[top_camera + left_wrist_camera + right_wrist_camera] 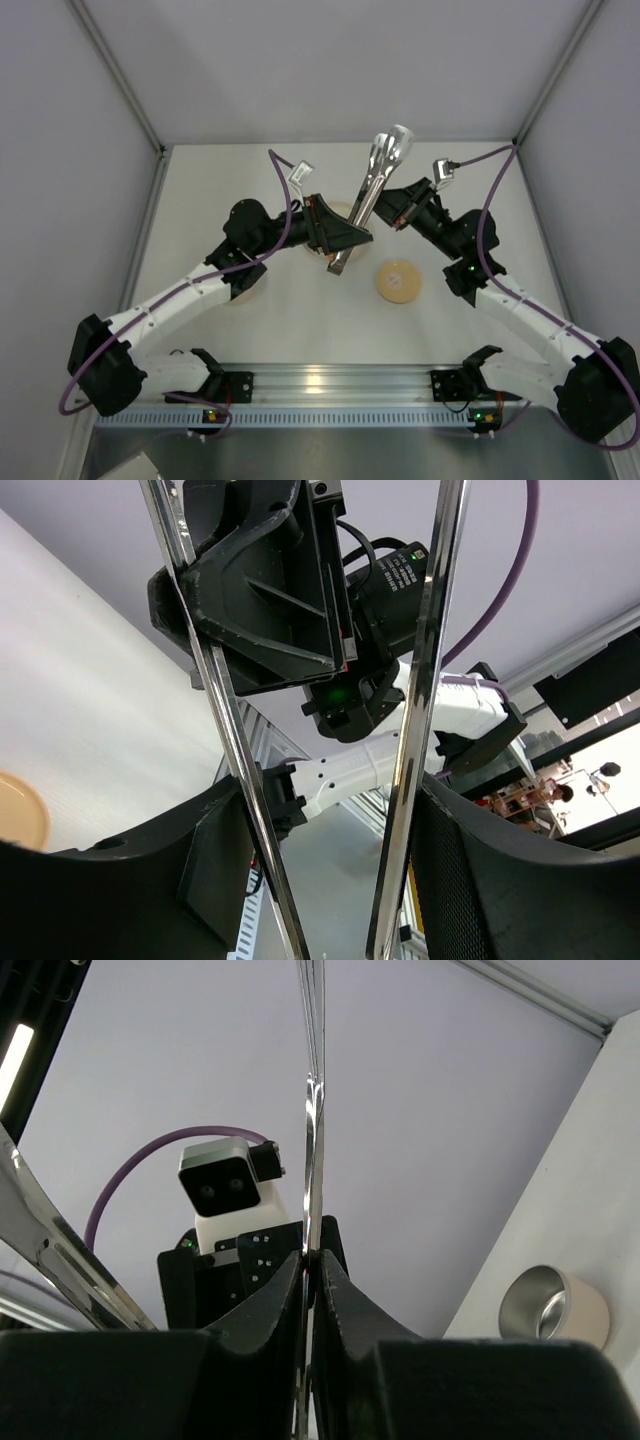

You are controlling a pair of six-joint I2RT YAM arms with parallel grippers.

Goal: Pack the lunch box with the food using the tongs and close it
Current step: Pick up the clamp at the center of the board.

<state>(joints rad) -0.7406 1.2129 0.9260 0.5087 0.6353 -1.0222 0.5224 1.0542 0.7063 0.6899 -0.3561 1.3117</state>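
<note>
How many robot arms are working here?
2: the left arm comes in from the lower left, the right arm from the lower right, meeting at the tongs.

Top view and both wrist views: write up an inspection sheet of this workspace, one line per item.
Surface: white table, no spills seen.
Job's things: tongs held up between the two arms; lunch box open on the table; its tan lid lies flat, apart; a bit of orange food on the round dish under the left gripper.
Clutter: nothing seen.
Grippers: right gripper shut on one tong arm; left gripper brackets both tong arms, seemingly pressing them.
Cables: purple cable looped at each wrist.
Surroundings: pale walls on three sides; metal rail at the near edge.
</note>
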